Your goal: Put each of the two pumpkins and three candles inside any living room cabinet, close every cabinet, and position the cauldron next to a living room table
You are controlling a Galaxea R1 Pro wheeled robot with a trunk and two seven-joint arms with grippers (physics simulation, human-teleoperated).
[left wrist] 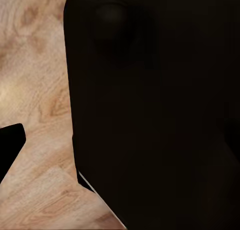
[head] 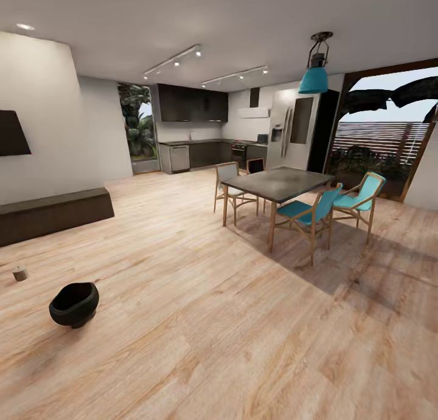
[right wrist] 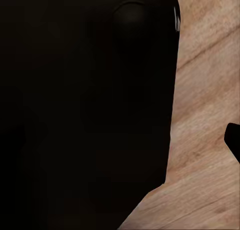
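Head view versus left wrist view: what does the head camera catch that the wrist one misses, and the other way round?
The head view alone takes in the room: a black cauldron on the floor, a small candle beyond it, the long dark cabinet by the wall, and a dining table with teal chairs. The left wrist view alone has a large black shape close to its lens. Both show the light wood floor.
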